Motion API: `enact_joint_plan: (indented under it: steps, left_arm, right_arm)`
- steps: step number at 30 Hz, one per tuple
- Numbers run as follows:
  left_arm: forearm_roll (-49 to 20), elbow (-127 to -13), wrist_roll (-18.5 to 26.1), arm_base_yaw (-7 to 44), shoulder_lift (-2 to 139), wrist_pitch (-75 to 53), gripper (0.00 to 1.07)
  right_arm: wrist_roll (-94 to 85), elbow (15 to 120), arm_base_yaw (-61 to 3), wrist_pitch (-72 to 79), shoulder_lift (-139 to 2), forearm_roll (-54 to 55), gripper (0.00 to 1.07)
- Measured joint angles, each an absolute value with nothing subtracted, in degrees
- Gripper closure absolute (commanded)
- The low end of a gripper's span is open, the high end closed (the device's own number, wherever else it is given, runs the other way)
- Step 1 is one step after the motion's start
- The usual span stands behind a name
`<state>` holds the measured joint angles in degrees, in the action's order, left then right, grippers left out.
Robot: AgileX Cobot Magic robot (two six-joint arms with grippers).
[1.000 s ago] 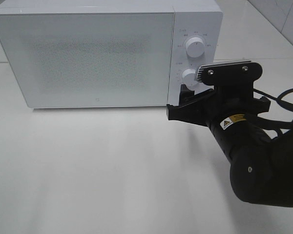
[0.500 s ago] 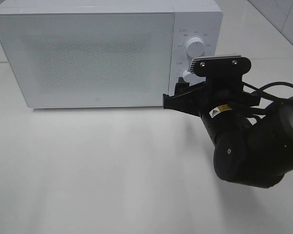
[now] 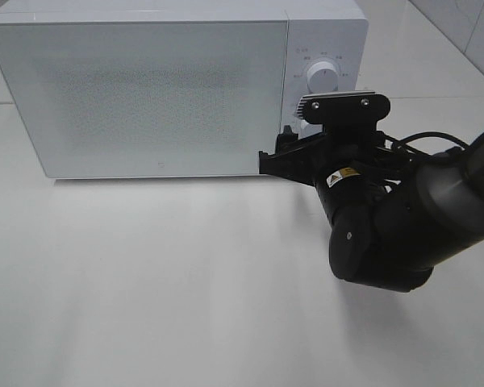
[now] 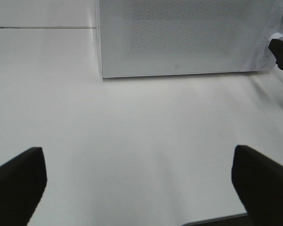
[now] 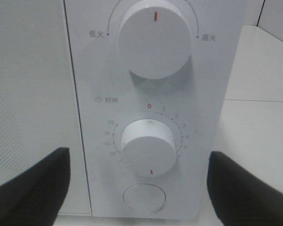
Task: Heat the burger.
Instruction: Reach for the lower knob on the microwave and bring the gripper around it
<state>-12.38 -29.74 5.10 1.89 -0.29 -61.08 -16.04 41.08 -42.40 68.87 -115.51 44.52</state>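
Note:
The burger is out of view; the white microwave stands with its door closed. My right gripper is open close in front of the control panel. In the right wrist view the right gripper has its fingers wide apart on either side of the lower timer knob, touching nothing. That knob's red mark points down. The upper power knob has its mark pointing up. My left gripper hangs open over bare table, well back from the microwave, and holds nothing.
A round button sits under the timer knob. The white table spreads out in front of the microwave. The bulky right arm and its cable fill the space right of the panel.
The right arm has swung left and in toward the control panel, carrying its gripper closer to the timer knob. The jaws have opened slightly wider. The left gripper shows no change.

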Motion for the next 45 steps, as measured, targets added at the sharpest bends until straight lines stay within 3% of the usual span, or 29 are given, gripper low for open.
enact_joint_plan:
  steps: [23,45]
  left_arm:
    - [-12.4,-29.7,5.1,1.9,-0.3,-61.1,0.07]
    - [-12.4,-29.7,5.1,1.9,-0.3,-61.1,0.07]
  right_arm:
    - [-15.1,46.0,-36.2,65.8,-119.6,38.8,0.31]
    - [-13.5,46.1,-35.4,65.8,-120.0,37.1,0.31]
